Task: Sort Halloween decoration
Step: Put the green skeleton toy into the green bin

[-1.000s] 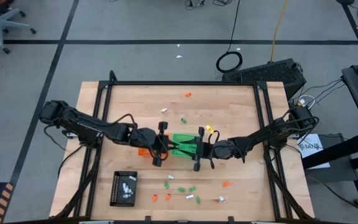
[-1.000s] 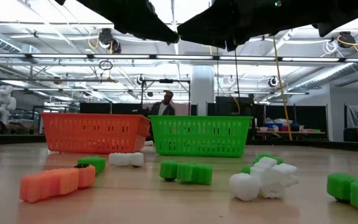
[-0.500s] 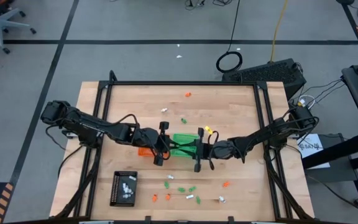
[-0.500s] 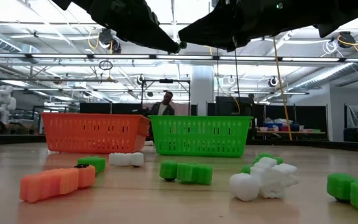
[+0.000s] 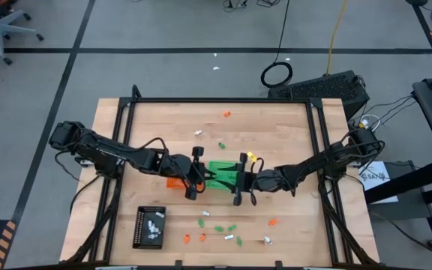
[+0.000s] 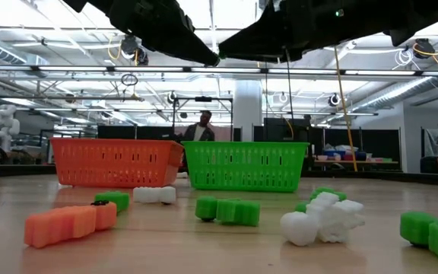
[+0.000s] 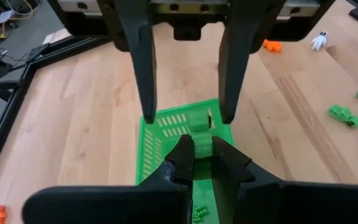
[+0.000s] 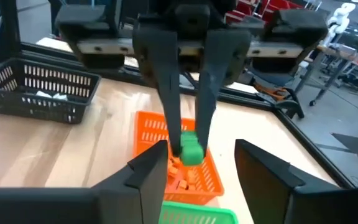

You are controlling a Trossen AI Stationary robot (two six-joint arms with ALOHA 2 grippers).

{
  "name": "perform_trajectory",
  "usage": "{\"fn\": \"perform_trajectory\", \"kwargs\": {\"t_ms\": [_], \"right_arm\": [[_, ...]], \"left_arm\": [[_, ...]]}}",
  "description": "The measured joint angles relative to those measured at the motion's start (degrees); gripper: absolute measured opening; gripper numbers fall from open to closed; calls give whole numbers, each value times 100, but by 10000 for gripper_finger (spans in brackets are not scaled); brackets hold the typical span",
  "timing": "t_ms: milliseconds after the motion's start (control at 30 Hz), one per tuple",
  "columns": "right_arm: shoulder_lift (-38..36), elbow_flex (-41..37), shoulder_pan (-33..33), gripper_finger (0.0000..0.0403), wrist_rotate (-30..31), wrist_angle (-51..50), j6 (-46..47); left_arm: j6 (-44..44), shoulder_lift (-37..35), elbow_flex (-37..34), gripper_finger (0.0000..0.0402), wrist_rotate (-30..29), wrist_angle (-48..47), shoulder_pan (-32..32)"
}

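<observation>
My left gripper (image 8: 188, 146) pinches a green trinket (image 8: 191, 151) above the orange tray (image 8: 185, 171). My right gripper (image 7: 185, 115), fingers apart, hangs over the green tray's (image 7: 146, 149) far rim.

Both arms crowd the green tray (image 5: 220, 174); table's (image 5: 276, 127) far half lies open.

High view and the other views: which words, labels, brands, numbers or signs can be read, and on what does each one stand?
No text can be read in any view.
White sheet beside the table's right edge: dark marks, too small to read.
Orange tray, green tray, black tray: no lettering shows.
</observation>
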Motion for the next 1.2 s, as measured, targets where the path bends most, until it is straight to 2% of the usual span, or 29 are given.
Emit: {"fn": "perform_trajectory", "kwargs": {"t_ms": [200, 533, 867, 1000, 1100, 1200], "right_arm": [[0, 0, 0, 160, -47, -68, 60], [0, 0, -87, 89, -483, -102, 192], [0, 0, -90, 16, -475, -113, 200], [0, 0, -90, 8, -482, -121, 211], [0, 0, -90, 8, -497, -138, 230], [-34, 0, -90, 5, -499, -174, 165]], "left_arm": [[1, 0, 0, 28, 0, 3, 3], [105, 0, 0, 28, 4, 102, 0], [101, 0, 0, 28, 28, 84, 0], [-83, 0, 0, 30, 49, 32, 1], [-267, 0, 0, 49, 129, -12, 4], [-362, 0, 0, 94, 130, -56, 4]]}}
